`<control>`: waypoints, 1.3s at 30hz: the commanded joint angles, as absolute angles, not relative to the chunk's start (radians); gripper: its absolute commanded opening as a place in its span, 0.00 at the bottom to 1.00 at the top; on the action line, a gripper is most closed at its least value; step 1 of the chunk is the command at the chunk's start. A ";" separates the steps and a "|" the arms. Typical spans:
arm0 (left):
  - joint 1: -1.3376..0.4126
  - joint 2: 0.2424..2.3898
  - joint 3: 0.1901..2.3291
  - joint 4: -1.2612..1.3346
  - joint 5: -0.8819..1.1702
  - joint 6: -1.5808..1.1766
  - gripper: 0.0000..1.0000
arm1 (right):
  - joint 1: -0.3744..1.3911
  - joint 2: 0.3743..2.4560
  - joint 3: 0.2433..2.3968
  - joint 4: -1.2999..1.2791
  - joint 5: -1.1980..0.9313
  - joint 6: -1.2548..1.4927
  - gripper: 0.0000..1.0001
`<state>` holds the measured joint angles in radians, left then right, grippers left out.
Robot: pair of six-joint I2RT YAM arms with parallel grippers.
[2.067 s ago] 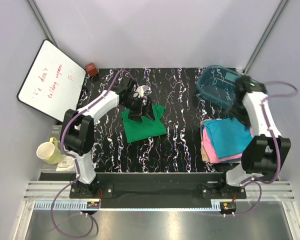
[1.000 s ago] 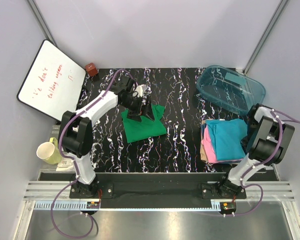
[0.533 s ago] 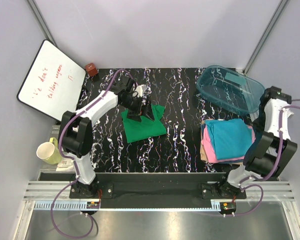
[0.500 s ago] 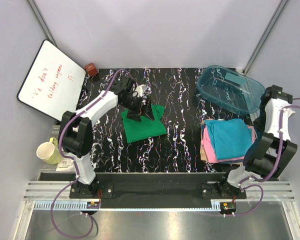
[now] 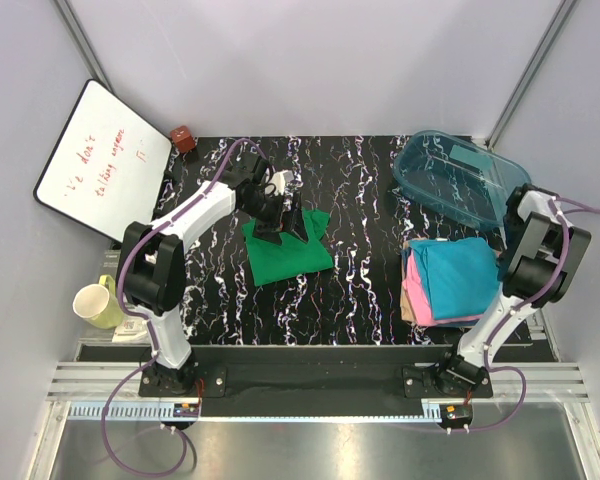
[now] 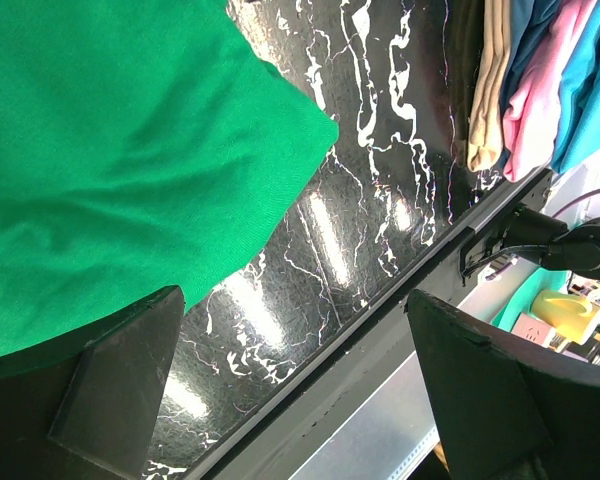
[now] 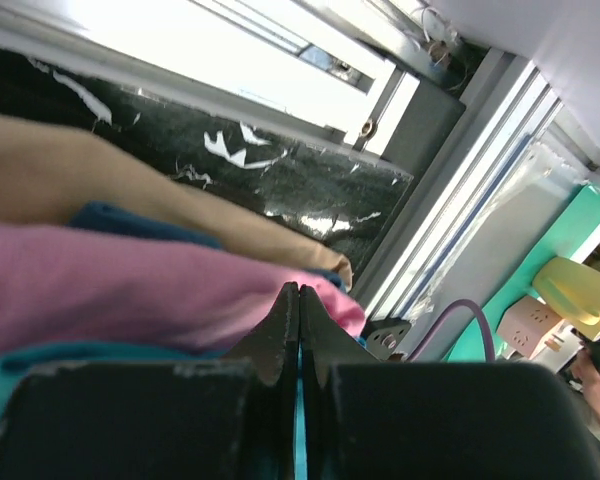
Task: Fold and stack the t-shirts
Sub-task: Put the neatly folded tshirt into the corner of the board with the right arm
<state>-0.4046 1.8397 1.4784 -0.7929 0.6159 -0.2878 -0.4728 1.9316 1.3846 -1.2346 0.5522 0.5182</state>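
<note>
**Item 1, left claw** [image 6: 293, 295]. Spread wide and holding nothing. In its wrist view I see its dark fingers [image 6: 115, 395] at the two lower corners, with bare counter [image 6: 360, 230] between them. From above it sits over the far edge of the green t-shirt [image 5: 285, 250], left of centre. I cannot tell whether it touches the cloth.

**Item 2, right claw** [image 7: 298, 292]. Pressed together, with no cloth caught that I can see. Its tip sits at the side of the stack [image 5: 450, 285]. In the overhead frame the claw is hidden behind the right arm [image 5: 535, 250] at the right edge.

**Item 3, green t-shirt.** One piece, folded to a rough square and lying slightly askew. There is a raised lump at its upper right corner, near the left claw. It lies alone on the counter, well apart from the stack.

**Item 4, stack.** Lower right of the overhead frame.
- The teal-blue t-shirt [image 5: 458, 275] is on top.
- The pink t-shirt [image 5: 412, 292] is beneath it.
- The tan t-shirt [image 7: 70, 175] is at the bottom.
- In the right wrist view a darker blue layer [image 7: 110, 215] shows between tan and pink.
- The edges are not quite aligned.

**Item 5, sundries.** A clear teal tub [image 5: 450, 170] sits upper right, just beyond the stack. A whiteboard [image 5: 100, 160] is upper left and a mug [image 5: 98, 303] is at the left edge.

**Status, my judgement.** Most of the task looks done, with several shirts folded and piled. The green one looks folded or nearly so. What I see left is to take hold of it, carry it across the counter and lay it on the teal-blue top, perhaps squaring the pile afterwards.
</note>
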 commanded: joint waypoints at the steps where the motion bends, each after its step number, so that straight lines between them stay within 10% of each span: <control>1: -0.407 1.789 1.496 -0.792 0.598 -0.281 0.99 | -0.492 1.962 1.399 -1.197 0.626 0.503 0.00; 39: -0.407 1.799 1.534 -0.833 0.554 -0.284 0.99 | -0.069 2.149 1.430 -1.223 0.262 0.626 0.00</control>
<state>-0.4046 1.8381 1.4864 -0.8371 0.5659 -0.2882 -0.1093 2.1723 1.4822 -1.3033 0.3744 0.5831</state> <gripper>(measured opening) 0.987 0.009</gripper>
